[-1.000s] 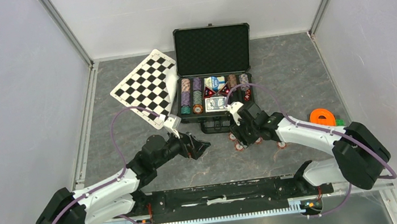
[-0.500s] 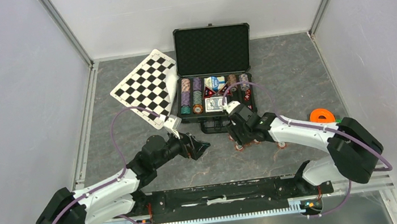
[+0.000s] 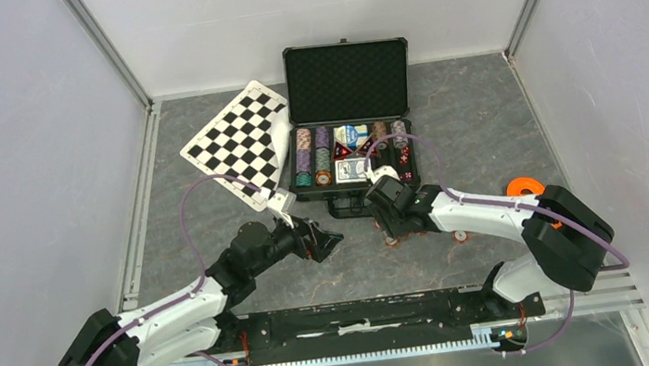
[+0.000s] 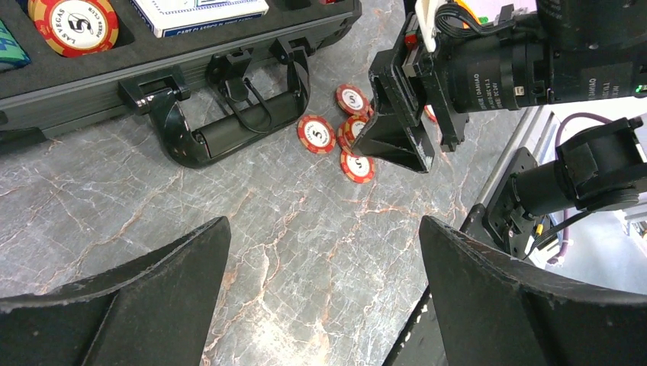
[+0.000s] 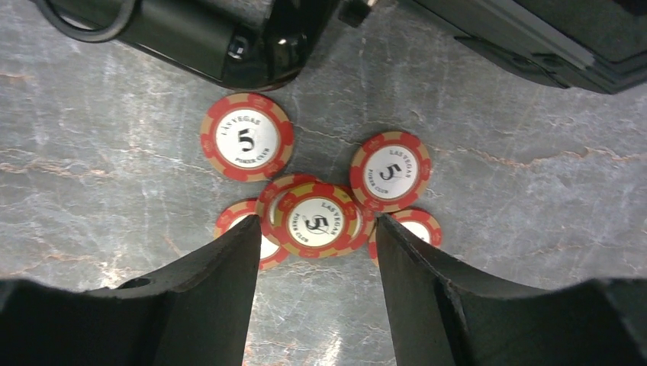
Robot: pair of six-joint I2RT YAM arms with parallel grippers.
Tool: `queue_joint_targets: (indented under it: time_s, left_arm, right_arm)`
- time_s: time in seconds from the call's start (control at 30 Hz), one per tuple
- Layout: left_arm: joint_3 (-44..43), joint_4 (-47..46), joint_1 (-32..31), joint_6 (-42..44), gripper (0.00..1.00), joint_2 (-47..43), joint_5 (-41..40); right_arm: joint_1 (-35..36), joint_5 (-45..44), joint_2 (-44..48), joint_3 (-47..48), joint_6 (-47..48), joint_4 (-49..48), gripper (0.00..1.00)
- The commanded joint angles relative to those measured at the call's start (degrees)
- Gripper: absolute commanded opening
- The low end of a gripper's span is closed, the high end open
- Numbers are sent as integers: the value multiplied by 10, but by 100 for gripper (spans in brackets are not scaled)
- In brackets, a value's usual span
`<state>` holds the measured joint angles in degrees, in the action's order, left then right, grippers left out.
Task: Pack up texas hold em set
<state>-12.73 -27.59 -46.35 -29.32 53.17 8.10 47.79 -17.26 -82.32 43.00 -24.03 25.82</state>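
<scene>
The black case (image 3: 347, 80) lies open at the far middle of the table, its foam lid standing up. Rows of striped chips (image 3: 304, 159) and card decks (image 3: 352, 169) sit in its tray.

Just in front of the case, beside its handle (image 4: 236, 130), a cluster of loose red chips (image 5: 317, 221) lies on the marble surface. Several overlap in a small pile and two lie flat a little nearer the case.

The right gripper (image 5: 317, 229) points down over this pile. Its fingers (image 5: 229, 305) are partly spread, one on each side of the top chip, with a slim gap on either side, so nothing is pinched.

The left gripper (image 4: 324, 229) hangs in front of the case, on the handle's other side from the chips. Its jaws are spread wide and hold nothing.

A checkered board (image 3: 236, 142) lies beside the case's left edge, and an orange ring (image 3: 524, 188) lies off the case's right front corner.
</scene>
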Motion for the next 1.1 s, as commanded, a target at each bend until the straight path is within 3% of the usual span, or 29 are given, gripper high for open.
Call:
queue_joint_targets:
  time_s: [0.0,0.53,1.07]
  left_arm:
    - [2,-24,2,22,100,-14,8]
    - [3,-24,2,21,100,-17,11]
    - [3,-29,2,21,100,-9,14]
  right_arm:
    - [2,-49,5,17,-20,25,62]
    - [15,-5,-14,43,-13,-8,61]
    - [16,-98,-24,41,-22,63,61]
